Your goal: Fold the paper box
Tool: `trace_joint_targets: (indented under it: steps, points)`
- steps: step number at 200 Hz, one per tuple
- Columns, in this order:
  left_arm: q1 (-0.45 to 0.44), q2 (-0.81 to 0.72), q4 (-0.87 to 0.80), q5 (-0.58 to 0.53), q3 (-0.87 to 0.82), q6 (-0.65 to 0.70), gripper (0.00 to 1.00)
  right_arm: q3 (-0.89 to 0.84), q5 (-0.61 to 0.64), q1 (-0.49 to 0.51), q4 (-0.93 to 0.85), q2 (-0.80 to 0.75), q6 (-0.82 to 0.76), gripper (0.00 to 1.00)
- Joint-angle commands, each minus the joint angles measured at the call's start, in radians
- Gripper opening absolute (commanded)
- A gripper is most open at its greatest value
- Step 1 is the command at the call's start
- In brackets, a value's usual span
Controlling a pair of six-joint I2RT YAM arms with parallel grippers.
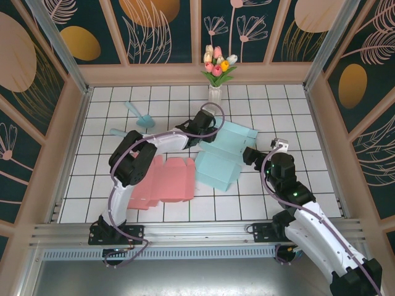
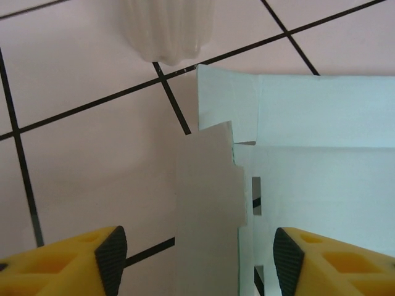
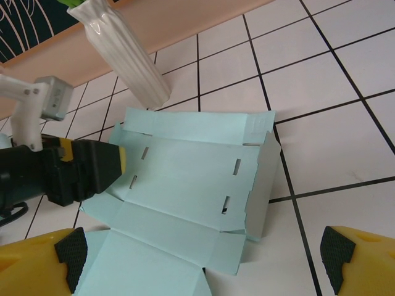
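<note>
Tiled table [image 1: 123,97]: blue paper box [image 1: 219,165] (mostly flat), pink box [image 1: 166,182], vase [image 1: 214,94], teal scoop [image 1: 144,118]

Left wrist view crops the white vase [image 2: 168,28] at top, the paper box [image 2: 321,185] at right.

Light was bright and even, coming from above. Soft grey shadows lay beside the paper box [image 3: 185,179]. Close to the left wrist camera, the vase [image 2: 168,28] looked blurred.
</note>
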Motion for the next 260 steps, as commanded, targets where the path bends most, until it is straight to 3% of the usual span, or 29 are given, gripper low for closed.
trace_joint_targets:
  steps: [1,48,91,131,177,198,217,233,260]
  points:
    - [-0.002,0.025,-0.055,-0.010,0.048,0.023,0.56,-0.008,-0.018,0.006,0.032,-0.014,0.018,0.99]
    - [-0.003,0.063,-0.093,0.002,0.086,0.033,0.37,-0.008,-0.025,0.007,0.031,-0.015,0.019,0.99]
    - [-0.002,0.045,-0.090,0.020,0.105,0.030,0.00,-0.014,-0.012,0.005,0.038,-0.013,0.020,0.99]
    - [-0.003,-0.062,0.008,0.086,0.051,0.001,0.00,0.010,-0.019,0.006,0.088,0.047,-0.001,0.99]
    - [-0.002,-0.236,0.267,0.097,-0.129,-0.052,0.00,0.247,-0.029,-0.005,0.137,0.221,-0.123,0.95]
    - [-0.001,-0.316,0.423,0.122,-0.235,-0.087,0.00,0.390,-0.111,-0.012,0.208,0.336,-0.306,0.93]
    - [-0.002,-0.391,0.563,0.138,-0.347,-0.092,0.00,0.557,-0.297,-0.027,0.172,0.472,-0.588,0.84]
    - [-0.002,-0.442,0.701,0.132,-0.451,-0.076,0.00,0.733,-0.492,-0.047,0.010,0.595,-0.882,0.75]
    - [-0.002,-0.530,0.943,0.137,-0.624,-0.037,0.00,1.007,-0.667,-0.086,-0.350,0.762,-1.307,0.76]
